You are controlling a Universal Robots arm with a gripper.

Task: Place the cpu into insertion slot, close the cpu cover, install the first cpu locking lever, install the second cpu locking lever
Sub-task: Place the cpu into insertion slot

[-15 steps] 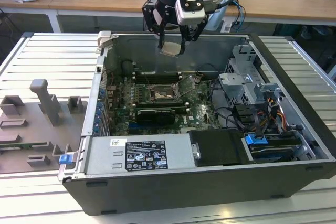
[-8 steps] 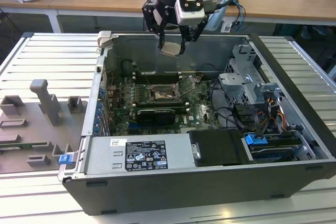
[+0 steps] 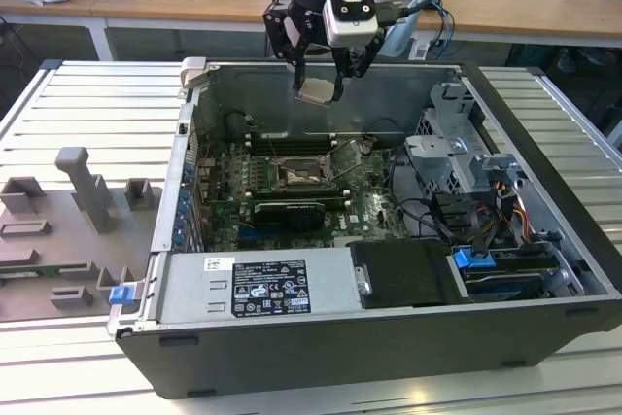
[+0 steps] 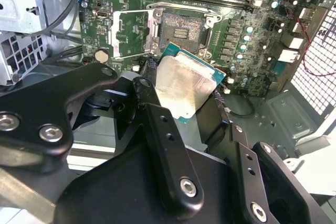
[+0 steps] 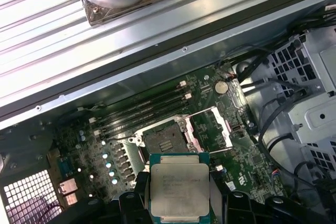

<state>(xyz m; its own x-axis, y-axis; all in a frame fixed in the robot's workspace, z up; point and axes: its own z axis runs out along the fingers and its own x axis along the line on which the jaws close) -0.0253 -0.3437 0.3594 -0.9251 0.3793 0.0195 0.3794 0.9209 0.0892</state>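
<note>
I have the cpu clamped in my jaws, the insertion slot below them empty, cpu cover open.

My jaws grip the tilted cpu by its edges, and just beyond them the insertion slot lies bare with its cpu cover swung open beside it.

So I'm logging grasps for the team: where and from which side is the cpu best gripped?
By two opposite thin edges, coming from above its flat silvery face. The cpu is a thin square plate, so edge pinching keeps its underside free; the gripper holds it that way now, while the insertion slot lies uncovered.
</note>
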